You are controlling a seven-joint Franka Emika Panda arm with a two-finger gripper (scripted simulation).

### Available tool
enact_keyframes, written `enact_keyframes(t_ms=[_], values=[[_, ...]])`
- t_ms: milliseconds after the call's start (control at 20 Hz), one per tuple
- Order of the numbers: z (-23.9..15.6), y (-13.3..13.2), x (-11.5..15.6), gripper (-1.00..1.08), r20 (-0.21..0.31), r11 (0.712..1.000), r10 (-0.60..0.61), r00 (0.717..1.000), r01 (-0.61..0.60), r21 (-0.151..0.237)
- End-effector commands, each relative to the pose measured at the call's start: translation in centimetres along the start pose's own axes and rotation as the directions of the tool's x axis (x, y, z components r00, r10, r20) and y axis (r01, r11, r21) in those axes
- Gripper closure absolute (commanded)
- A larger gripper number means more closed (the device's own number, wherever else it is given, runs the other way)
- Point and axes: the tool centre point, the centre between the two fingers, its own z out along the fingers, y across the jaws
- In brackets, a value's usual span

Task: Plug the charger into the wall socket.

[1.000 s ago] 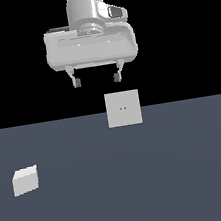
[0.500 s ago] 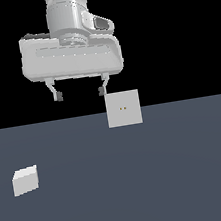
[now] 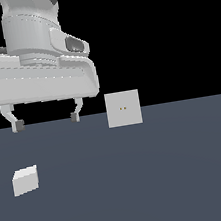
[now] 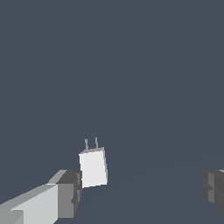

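Observation:
The charger point(image 3: 25, 180) is a small whitish block lying on the grey floor at the exterior view's left. In the wrist view the charger point(image 4: 93, 167) shows two thin prongs on one end. The wall socket point(image 3: 123, 108) is an upright light-grey square plate with two tiny brownish dots at its centre. My gripper point(image 3: 46, 121) is open and empty, hanging above the floor, higher than the charger and toward the exterior view's right of it, and left of the socket. In the wrist view one finger point(image 4: 65, 192) is close beside the charger; the other finger point(image 4: 213, 188) is far apart.
A flat dark grey floor point(image 3: 168, 174) fills the lower half of the exterior view, with black background above it. The large white gripper body point(image 3: 36, 78) hangs over the exterior view's left half.
The gripper has moved toward the exterior view's left and lower, and looms larger. Its fingers stay open. The charger and the socket have not moved.

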Motion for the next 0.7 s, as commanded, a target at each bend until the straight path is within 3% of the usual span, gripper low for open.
enact_keyframes(t_ms=[0, 650], values=[[1.0, -1.4, -0.5, -0.92, -0.014, 0.999, -0.045, 0.999, 0.045, 0.004], [3.4, -4.4, -2.0, -0.92, -0.043, 0.989, -0.147, 0.988, 0.147, 0.011]])
